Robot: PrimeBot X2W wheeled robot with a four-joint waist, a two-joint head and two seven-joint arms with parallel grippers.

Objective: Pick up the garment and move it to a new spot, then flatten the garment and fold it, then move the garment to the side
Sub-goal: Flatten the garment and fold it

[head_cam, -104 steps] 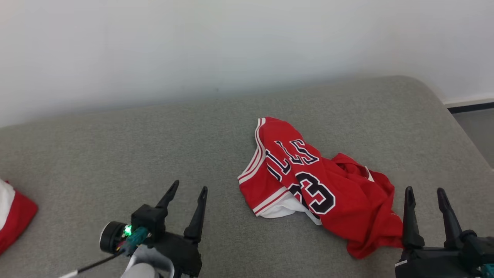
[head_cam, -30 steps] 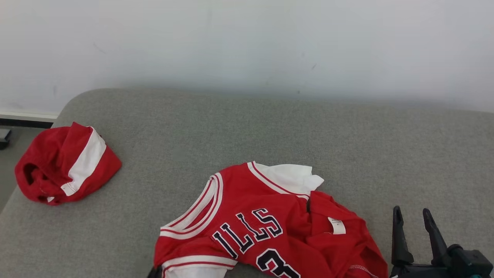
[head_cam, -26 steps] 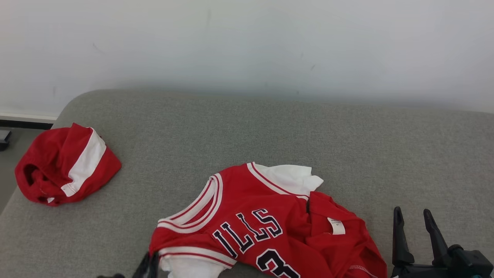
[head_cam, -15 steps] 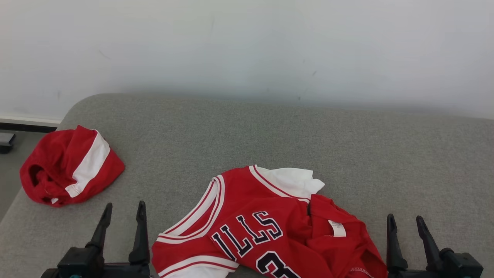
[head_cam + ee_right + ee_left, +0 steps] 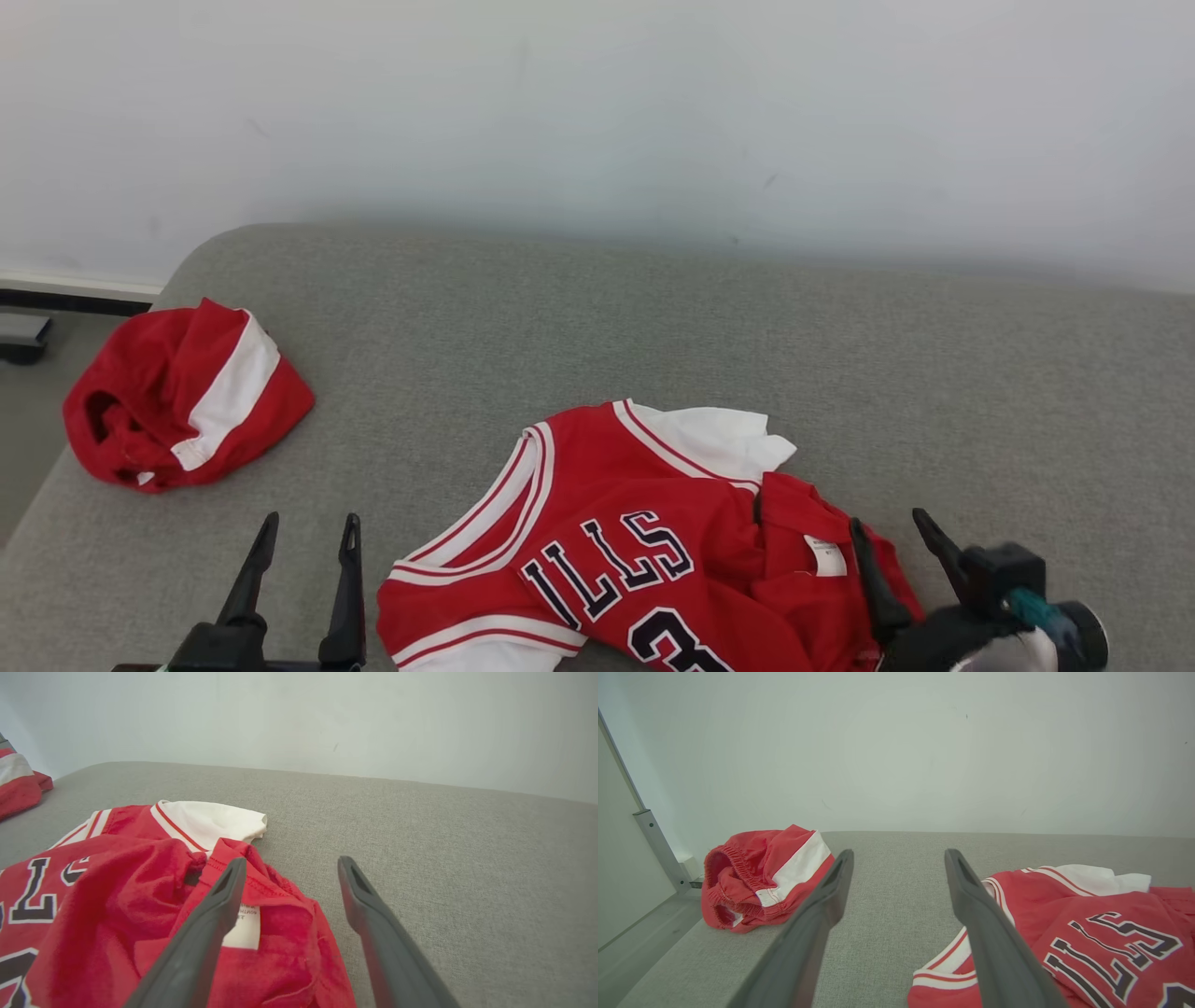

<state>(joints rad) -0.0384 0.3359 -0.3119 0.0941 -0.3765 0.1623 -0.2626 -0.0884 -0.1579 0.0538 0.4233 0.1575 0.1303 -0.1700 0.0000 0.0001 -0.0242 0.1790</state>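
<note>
Currently on the cushion: a red jersey point(image 5: 635, 551) lies crumpled on the grey cushion point(image 5: 653, 317), with its dark lettering and part of a number facing up.
Jersey, details: striped white-and-red trim runs along its left edge. A white panel point(image 5: 719, 439) sticks out at its far side, and a small white label point(image 5: 826, 555) shows on the bunched right part. Its near edge runs off the bottom of the head view.
Left gripper point(image 5: 311, 518): sits just left of the jersey, near its striped trim. The two dark fingers stand well apart with only bare cushion between them, and they hold nothing. In the left wrist view point(image 5: 899, 854) the right finger crosses in front of the trim, but whether it touches the cloth cannot be told.
Right gripper point(image 5: 887, 519): at the jersey's right end, jaws spread wide and empty. In the right wrist view point(image 5: 292, 861) one finger lies over the folded red cloth beside the label point(image 5: 243, 928), while the other is over bare cushion just past the jersey's edge point(image 5: 107, 896).
Red shorts point(image 5: 177, 401): a bundle with a white stripe, well to the left of the jersey and apart from it.
Wall point(image 5: 597, 112): plain and pale, rising beyond the jersey.
</note>
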